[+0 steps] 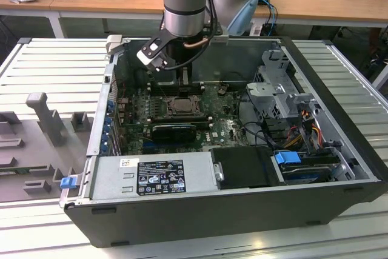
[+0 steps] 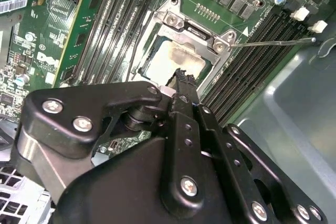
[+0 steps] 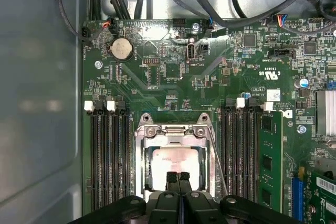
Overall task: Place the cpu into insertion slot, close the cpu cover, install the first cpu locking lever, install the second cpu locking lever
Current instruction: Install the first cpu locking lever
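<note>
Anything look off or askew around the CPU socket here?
A thin locking lever juts away from the cpu cover over the memory slots instead of lying along the frame. The cpu sits square below the shut fingers, its top unevenly pale.

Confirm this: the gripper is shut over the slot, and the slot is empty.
Not quite. The slot is not empty: the cpu lies in it, as the first wrist view shows. The rest holds: the gripper is shut over the slot.
</note>
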